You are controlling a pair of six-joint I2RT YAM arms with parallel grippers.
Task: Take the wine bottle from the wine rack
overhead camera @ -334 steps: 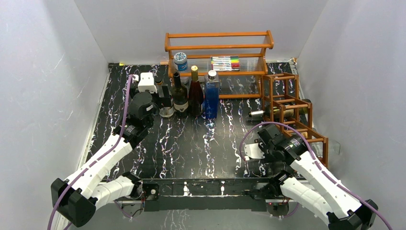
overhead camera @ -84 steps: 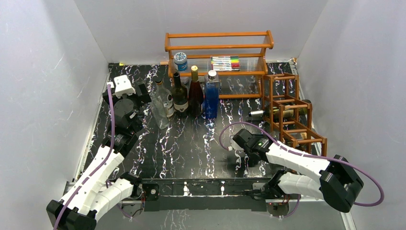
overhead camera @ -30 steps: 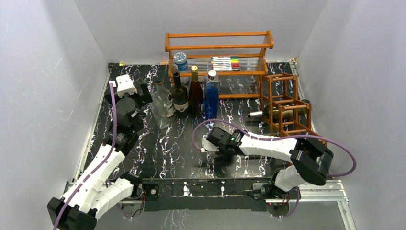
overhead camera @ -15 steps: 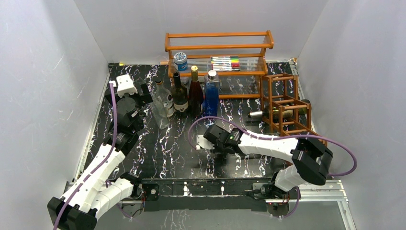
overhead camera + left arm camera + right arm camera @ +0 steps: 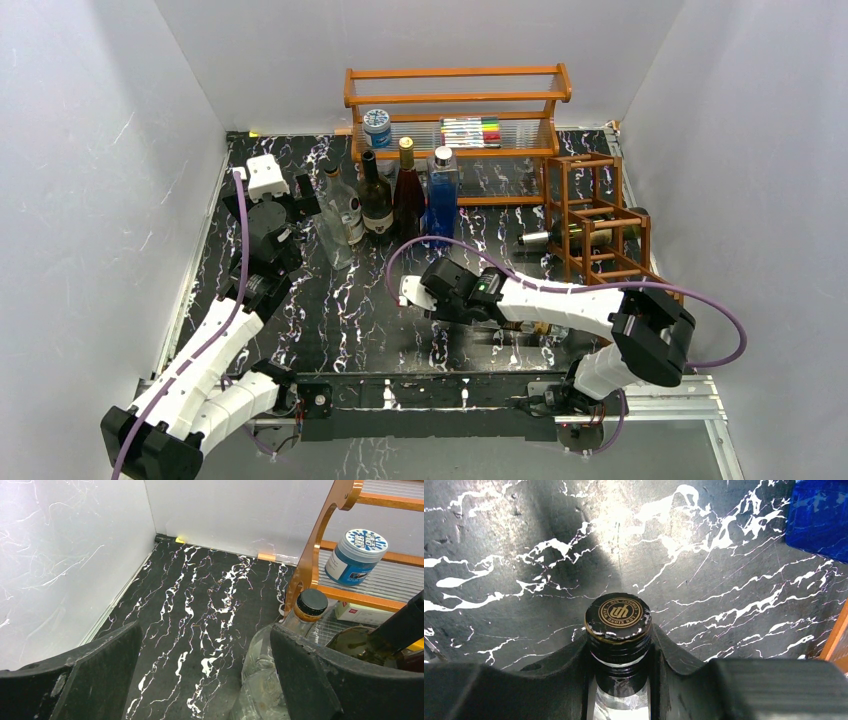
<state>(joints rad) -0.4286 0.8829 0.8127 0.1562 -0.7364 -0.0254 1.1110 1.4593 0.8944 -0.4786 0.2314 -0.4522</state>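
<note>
right claw (image 5: 619, 652) clamped on clear glass bottle (image 5: 618, 615) neck (black cap, gold logo) | left claw (image 5: 205, 665) spread wide, empty | dark bottle (image 5: 537, 238) lying in wine rack (image 5: 583, 158)

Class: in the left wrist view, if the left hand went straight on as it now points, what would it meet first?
Likely bare table, then the back wall; nothing stands between the open fingers of the left hand. The clear bottle sits right of that line, though depth is unclear.

Arms: left arm (image 5: 205, 345) and right arm (image 5: 560, 297), white shells, black joints.
Cables: purple cable (image 5: 243, 230) along each.
Wrist: white camera block (image 5: 265, 177).
Fingers: left gripper's fingers (image 5: 85, 680), black, scuffed grey.
</note>
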